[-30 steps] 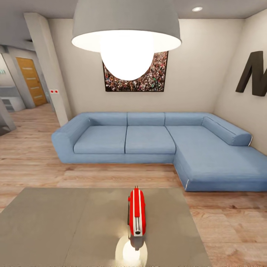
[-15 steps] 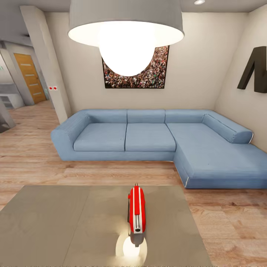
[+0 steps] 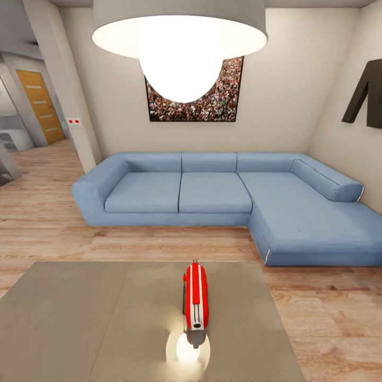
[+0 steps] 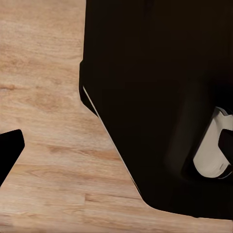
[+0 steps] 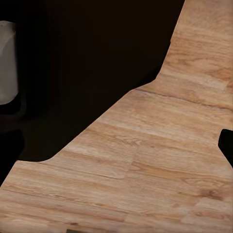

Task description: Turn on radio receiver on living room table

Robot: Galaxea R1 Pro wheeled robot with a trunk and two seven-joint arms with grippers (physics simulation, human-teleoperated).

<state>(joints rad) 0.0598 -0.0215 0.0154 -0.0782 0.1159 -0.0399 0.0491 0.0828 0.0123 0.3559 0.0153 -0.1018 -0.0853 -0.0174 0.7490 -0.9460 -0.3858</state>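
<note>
Head view, L to R. Far L: hallway w/ orange-wood door (image 3: pixel 40 105); beige pillar (image 3: pixel 62 79) carrying a small white switch plate (image 3: pixel 74 121) w/ two red dots. Wood plank floor (image 3: pixel 42 212) runs throughout the living room. Centre: blue L-shaped sofa (image 3: pixel 212 196) against back wall, chaise section on R. Above it, framed crowd picture (image 3: pixel 223 101), partly covered by grey dome pendant lamp (image 3: pixel 179 32) w/ lit white bulb. Foreground: table (image 3: pixel 79 318), glossy grey-taupe top, two panels. Radio receiver (image 3: pixel 195 296) stands on table, R of centre, near far edge, long axis pointing toward sofa, white end face toward camera; lamp glare reflected just in front of it. Far R wall: dark letter shape (image 3: pixel 366 95).

Wrist views: dark robot body over plank floor. Finger state, L and R grippers: cannot tell.
</note>
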